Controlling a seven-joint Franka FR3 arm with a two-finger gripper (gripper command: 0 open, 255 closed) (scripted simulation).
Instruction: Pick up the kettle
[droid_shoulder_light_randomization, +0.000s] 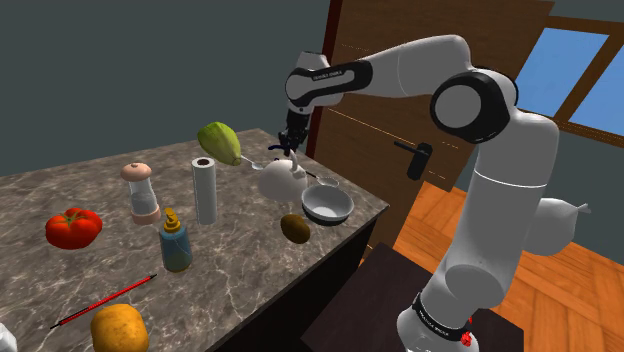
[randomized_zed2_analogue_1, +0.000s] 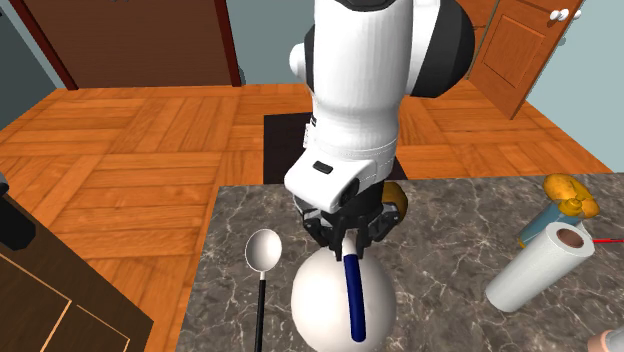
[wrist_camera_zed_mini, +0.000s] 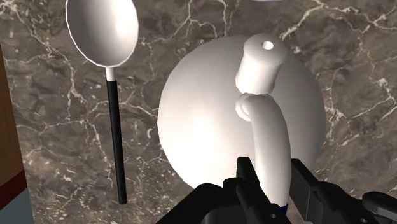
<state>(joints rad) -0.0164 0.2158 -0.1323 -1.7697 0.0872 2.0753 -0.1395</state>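
Black two-fingered tool (wrist_camera_zed_mini: 272, 167), pointing down, its fingers astride the arched handle (wrist_camera_zed_mini: 270, 130) of a round white kettle (wrist_camera_zed_mini: 203, 121). They seem to press both sides of the handle, though contact is hard to confirm. The kettle sits directly under the tool on the marbled table (wrist_camera_zed_mini: 57, 121). Just beside it lies a long-handled spoon (wrist_camera_zed_mini: 102, 32), and farther off a bowl (droid_shoulder_light_randomization: 328, 205). To lift well, squeeze firmly mid-handle, then rise straight and slowly so the body hangs level, clear of the spoon.
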